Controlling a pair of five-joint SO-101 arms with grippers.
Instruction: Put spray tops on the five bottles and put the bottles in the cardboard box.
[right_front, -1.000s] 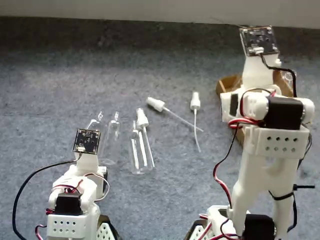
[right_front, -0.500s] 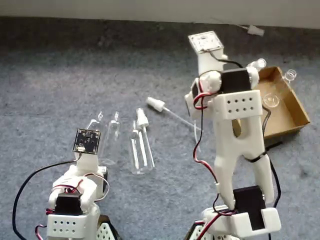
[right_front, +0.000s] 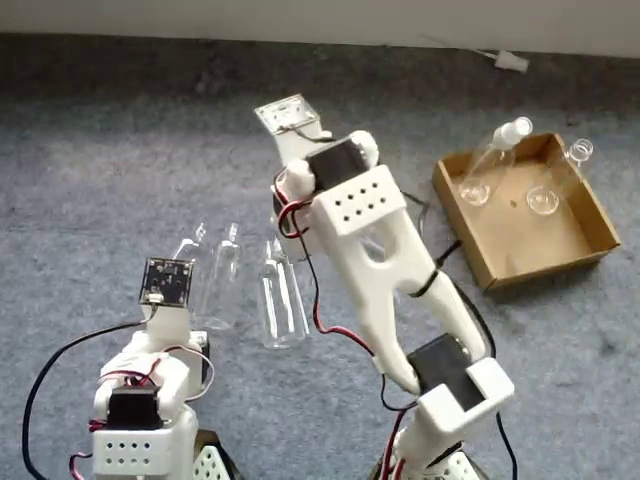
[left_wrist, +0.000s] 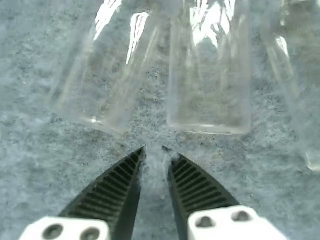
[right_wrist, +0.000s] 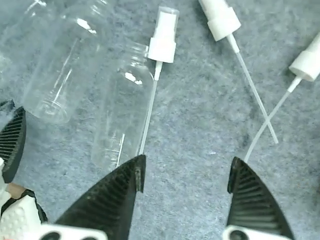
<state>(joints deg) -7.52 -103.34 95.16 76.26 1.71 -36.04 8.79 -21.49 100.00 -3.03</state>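
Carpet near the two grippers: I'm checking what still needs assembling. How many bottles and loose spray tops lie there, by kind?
Bottles: 3
Loose spray tops: 3
Total: 6

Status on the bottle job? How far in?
Done: a capped bottle and a second bottle lie in the cardboard box. In hand: nothing; right pincer hangs open over loose spray tops. To do: three uncapped bottles on the carpet.
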